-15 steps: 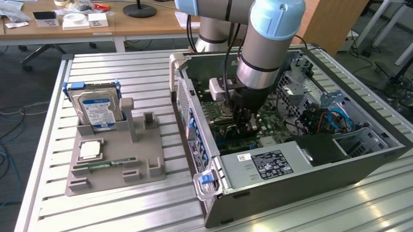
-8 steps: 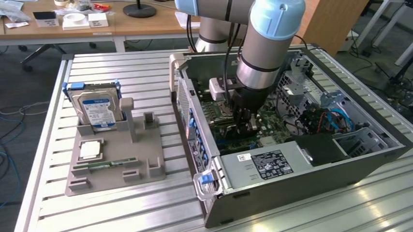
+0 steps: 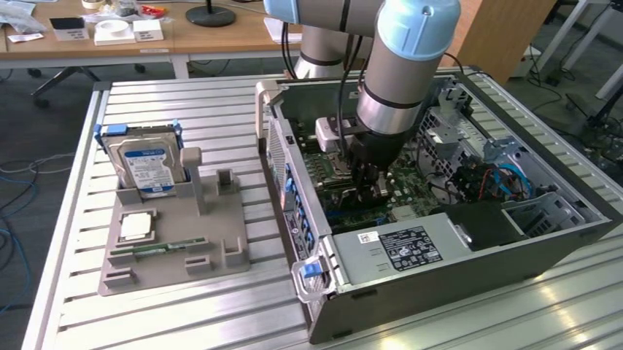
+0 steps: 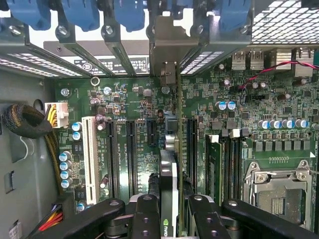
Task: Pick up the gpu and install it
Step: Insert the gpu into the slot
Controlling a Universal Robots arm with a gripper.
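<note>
The gpu (image 4: 168, 169) stands edge-on over the green motherboard (image 4: 124, 99), its black shroud pinched between my fingers. Its silver bracket (image 4: 164, 45) reaches the rear slot openings under the blue latches (image 4: 127, 12). My gripper (image 4: 172, 206) is shut on the card's top edge. To one side lie black expansion slots (image 4: 130, 154) and a white slot (image 4: 89, 159); a black slot (image 4: 192, 149) runs close along the other side. In the exterior view my gripper (image 3: 370, 188) is down inside the open computer case (image 3: 438, 270), where the arm hides the card.
Memory slots (image 4: 219, 169) and the CPU socket (image 4: 279, 189) lie beside the card. A cable bundle (image 4: 25, 122) hangs by the case wall. On the exterior view's left, a grey holder (image 3: 175, 251) carries a hard drive (image 3: 146, 164), a processor (image 3: 136, 226) and a memory stick (image 3: 156, 248).
</note>
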